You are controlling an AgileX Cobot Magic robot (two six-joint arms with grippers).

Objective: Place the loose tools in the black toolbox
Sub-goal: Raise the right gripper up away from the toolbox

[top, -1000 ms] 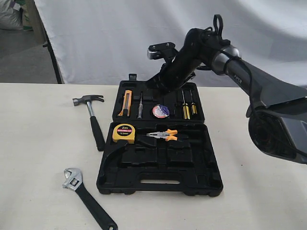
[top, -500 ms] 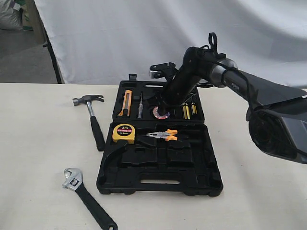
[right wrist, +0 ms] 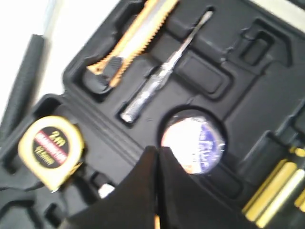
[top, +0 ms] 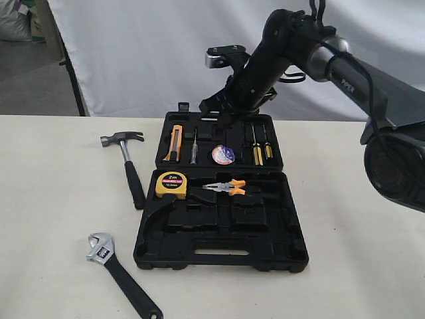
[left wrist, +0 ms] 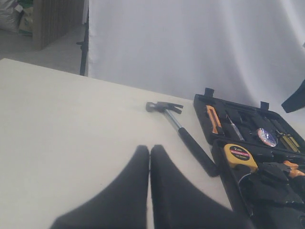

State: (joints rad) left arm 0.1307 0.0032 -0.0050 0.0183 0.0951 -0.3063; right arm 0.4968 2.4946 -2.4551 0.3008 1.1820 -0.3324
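The tape roll point(top: 223, 155) sits in a recess of the toolbox point(top: 285, 256); our right pincer point(right wrist: 155, 157) hovers above, closed, empty. The hammer point(top: 128, 166) and wrench point(top: 119, 272) lie on the desk point(top: 53, 219) (left of the toolbox); our left pincer point(left wrist: 149, 152), closed too, must open over the hammer.

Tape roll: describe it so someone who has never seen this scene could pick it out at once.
Find the open black toolbox on the table. In its rear half, the tape roll sits in a recess between a silver screwdriver and two yellow-handled screwdrivers. It is the only round thing there, with a bluish-white label.
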